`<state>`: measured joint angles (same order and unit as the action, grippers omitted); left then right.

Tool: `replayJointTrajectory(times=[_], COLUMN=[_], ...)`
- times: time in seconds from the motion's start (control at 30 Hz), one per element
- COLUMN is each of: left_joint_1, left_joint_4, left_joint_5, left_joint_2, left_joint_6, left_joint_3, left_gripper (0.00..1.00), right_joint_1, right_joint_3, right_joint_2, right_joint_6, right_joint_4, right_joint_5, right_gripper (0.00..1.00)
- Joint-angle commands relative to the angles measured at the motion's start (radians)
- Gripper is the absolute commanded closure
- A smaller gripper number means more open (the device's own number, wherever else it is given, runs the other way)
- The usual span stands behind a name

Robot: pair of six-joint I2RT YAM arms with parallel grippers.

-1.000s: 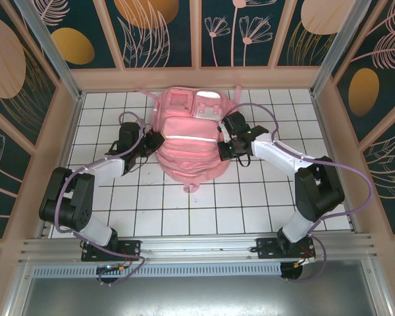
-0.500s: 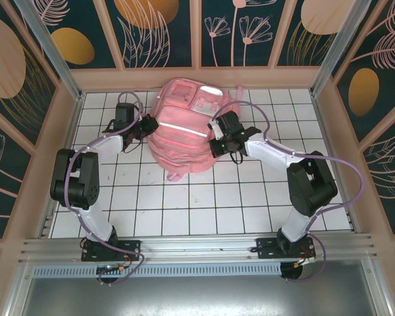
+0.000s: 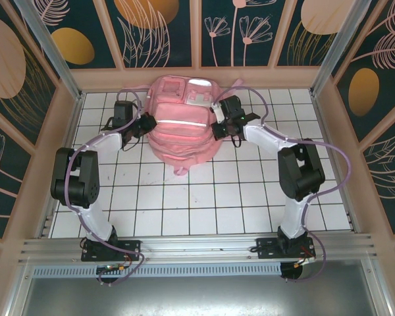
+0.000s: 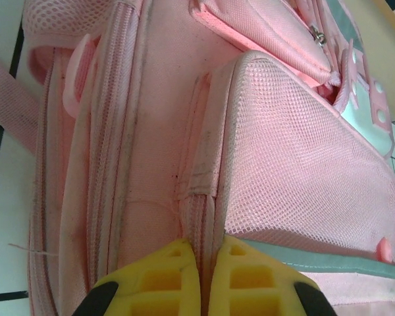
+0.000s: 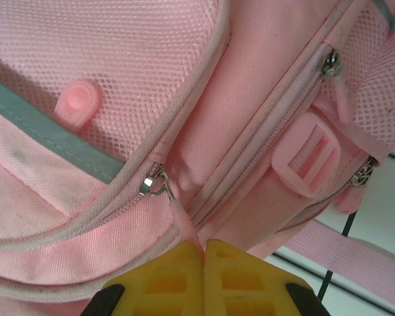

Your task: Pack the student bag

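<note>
The student bag (image 3: 182, 135) is a big pink backpack with a silver stripe, lying on the white tiled table near the back wall. My left gripper (image 3: 147, 124) is at its left side, shut on a fold of the bag's side seam (image 4: 199, 217); its yellow fingertips (image 4: 174, 266) pinch the fabric beside a mesh pocket (image 4: 296, 164). At the bag's right side, my right gripper (image 3: 218, 128) is shut on a pink zipper pull tab (image 5: 184, 220) that hangs from a metal slider (image 5: 151, 182). A pink buckle (image 5: 306, 160) lies close by.
The wooden back wall (image 3: 197, 78) stands right behind the bag. A pink strap (image 5: 355, 260) trails onto the tiles (image 3: 197, 197) at the bag's right, and another strap (image 4: 10, 92) lies at its left. Patterned side panels enclose the table.
Both arms have stretched farther from their bases. The bag has moved with them toward the back wall, and both grippers have stayed shut on it.
</note>
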<state>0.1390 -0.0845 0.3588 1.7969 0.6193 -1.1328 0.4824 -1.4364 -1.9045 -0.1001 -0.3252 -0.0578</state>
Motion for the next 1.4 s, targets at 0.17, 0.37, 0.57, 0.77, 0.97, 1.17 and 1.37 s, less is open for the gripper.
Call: replayJointTrajectory(times=[0.17,0.37,0.57,0.77,0.97,1.17,1.37], left_joint_1=[-0.039,-0.042,-0.042,-0.042,-0.026,0.129,0.238], left_joint_4=[0.035,0.052,0.06,0.139,-0.109,-0.347,-0.493], left_joint_5=[-0.033,-0.029,-0.012,-0.014,0.068,-0.055,-0.187], left_joint_2=[0.022,0.028,0.026,-0.038,-0.255,-0.361,-0.391], left_joint_6=[-0.049,-0.051,-0.037,0.004,0.279,0.55,0.81], left_joint_3=[-0.042,-0.054,-0.065,-0.082,0.147,0.376,0.564], left_gripper=[1.0,0.98,0.84,0.43,0.29,0.28,0.27], right_joint_1=[-0.042,-0.05,-0.05,-0.036,-0.041,-0.048,-0.059], right_joint_3=[-0.087,-0.055,-0.075,-0.063,0.004,0.028,0.009], right_joint_2=[-0.032,-0.001,-0.037,-0.004,0.0,-0.029,-0.054], right_joint_6=[-0.032,-0.051,-0.073,-0.036,-0.015,-0.018,-0.022], right_joint_4=[0.005,0.0,-0.005,0.0,0.055,0.098,0.143], right_joint_5=[0.028,-0.084,-0.106,-0.211,-0.256,-0.255,-0.29], right_gripper=[0.94,0.58,0.58,0.59,0.58,0.58,0.6])
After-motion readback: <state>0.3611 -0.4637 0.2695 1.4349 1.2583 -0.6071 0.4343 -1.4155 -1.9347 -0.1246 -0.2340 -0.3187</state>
